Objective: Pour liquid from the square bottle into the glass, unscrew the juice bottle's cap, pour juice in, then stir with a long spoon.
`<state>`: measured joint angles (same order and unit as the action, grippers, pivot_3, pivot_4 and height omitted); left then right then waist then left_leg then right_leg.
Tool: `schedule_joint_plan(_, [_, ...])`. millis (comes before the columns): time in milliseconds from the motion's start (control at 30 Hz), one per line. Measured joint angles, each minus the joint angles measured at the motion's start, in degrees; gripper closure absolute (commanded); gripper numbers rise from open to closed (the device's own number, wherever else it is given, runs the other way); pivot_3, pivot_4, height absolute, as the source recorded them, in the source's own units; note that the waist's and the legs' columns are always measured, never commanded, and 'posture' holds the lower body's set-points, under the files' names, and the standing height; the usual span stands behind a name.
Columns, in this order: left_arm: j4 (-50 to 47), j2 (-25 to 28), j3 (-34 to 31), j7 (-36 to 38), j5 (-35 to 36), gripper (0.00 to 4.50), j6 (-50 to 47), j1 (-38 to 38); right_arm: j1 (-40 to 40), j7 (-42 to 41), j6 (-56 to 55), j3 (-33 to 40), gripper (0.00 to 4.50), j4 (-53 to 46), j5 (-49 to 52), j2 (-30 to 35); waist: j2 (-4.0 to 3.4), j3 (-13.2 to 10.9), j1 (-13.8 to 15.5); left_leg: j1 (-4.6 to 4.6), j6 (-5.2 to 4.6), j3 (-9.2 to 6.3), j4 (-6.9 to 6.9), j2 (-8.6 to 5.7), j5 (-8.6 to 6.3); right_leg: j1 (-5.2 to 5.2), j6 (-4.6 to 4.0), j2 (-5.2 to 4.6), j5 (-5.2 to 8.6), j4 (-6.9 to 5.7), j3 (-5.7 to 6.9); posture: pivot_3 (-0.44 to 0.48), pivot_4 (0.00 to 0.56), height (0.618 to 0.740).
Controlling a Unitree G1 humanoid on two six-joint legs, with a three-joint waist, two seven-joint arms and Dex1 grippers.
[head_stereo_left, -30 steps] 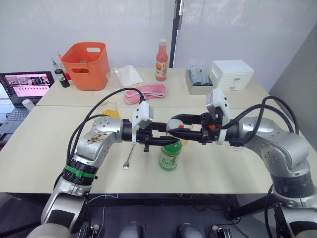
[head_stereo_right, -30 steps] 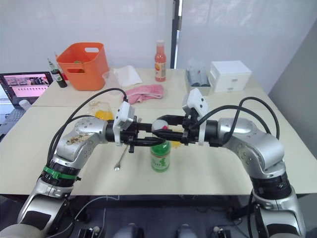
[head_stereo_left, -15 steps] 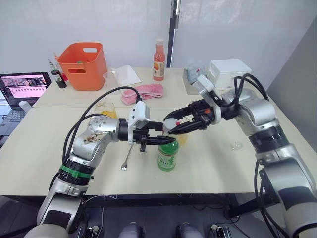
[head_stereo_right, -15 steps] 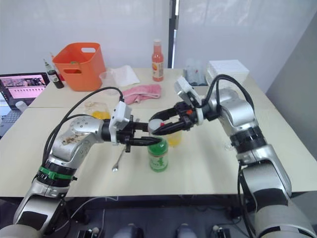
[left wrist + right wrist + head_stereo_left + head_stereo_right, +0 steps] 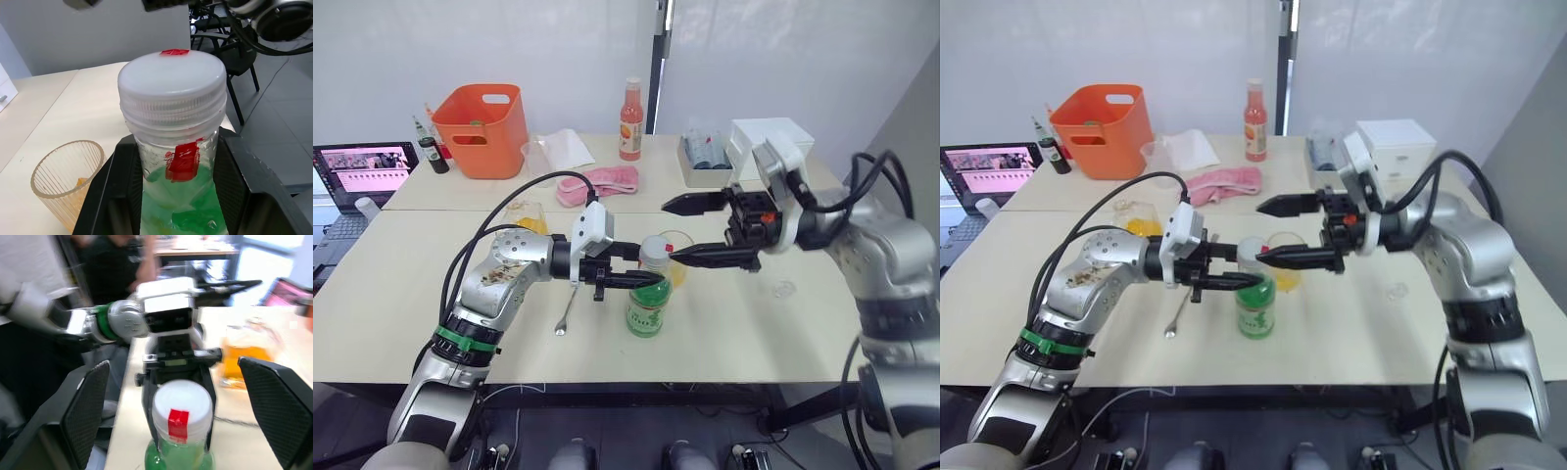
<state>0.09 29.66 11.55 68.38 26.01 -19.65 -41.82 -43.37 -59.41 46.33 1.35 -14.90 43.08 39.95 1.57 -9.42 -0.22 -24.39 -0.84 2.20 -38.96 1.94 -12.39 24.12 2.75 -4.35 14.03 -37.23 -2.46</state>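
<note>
We log the table [image 5: 401,294] first: two pale tops pushed together, their near edge crossing the lower part of the frame, with broad bare room at lower left and lower right.

Along the far edge, upper left, stands an orange bin [image 5: 481,117]; a laptop [image 5: 362,168] shows at the far left margin, with small dark bottles [image 5: 434,149] beside the bin. A white drawer box [image 5: 773,145] sits upper right, a tall orange-red bottle [image 5: 631,119] upper centre, and a pink cloth [image 5: 602,182] just below it.

At frame centre we list the juice bottle [image 5: 648,299], upright, green with a labelled body. The left gripper [image 5: 641,277] is clamped on its neck just under the cap [image 5: 172,81] — white, with a red tab, seated on the threads.

The right gripper [image 5: 683,228] sits right of centre with its fingers spread wide apart, one above the other, holding nothing; the lower fingertip points at the cap from just beside it.

The square bottle [image 5: 530,218], holding orange liquid, stands left of centre behind the left arm. The glass [image 5: 674,257], with orange liquid [image 5: 677,274] low inside, stands just behind the juice bottle, partly hidden by the lower right finger.

The long spoon [image 5: 570,308] lies flat on the table at centre left, beneath the left forearm — near the juice bottle, not touching it.
</note>
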Motion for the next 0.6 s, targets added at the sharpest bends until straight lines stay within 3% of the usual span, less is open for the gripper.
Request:
schedule_joint_plan(200, [0.6,-0.3,-0.1,-0.1,0.0,3.00,0.0,-0.1,7.5,29.7,15.7,5.9,0.05,-21.7,4.1,-7.4,0.01,0.0,-0.1,0.00,0.03,0.01,0.00,-0.02,0.02,-0.04,0.00,0.01,0.00,0.02,0.01,0.000,0.150,0.715])
schedule_joint_plan(267, [0.9,-0.5,-0.1,-0.1,0.0,3.00,0.1,-0.1,10.1,36.1,19.0,6.2,0.05,-26.2,5.7,-10.0,0.01,0.0,-0.1,0.00,0.03,0.01,-0.01,-0.03,0.02,-0.05,0.00,0.01,0.00,0.04,0.01,0.000,0.150,0.715])
schedule_joint_plan(600, [1.8,-0.8,-0.1,0.2,0.0,3.00,0.8,-0.2,11.1,51.4,24.6,6.4,0.05,-31.1,8.2,-14.4,0.01,0.0,-0.2,0.01,0.01,0.01,-0.02,-0.03,0.04,-0.08,0.01,0.02,0.00,0.06,0.01,0.000,0.150,0.715])
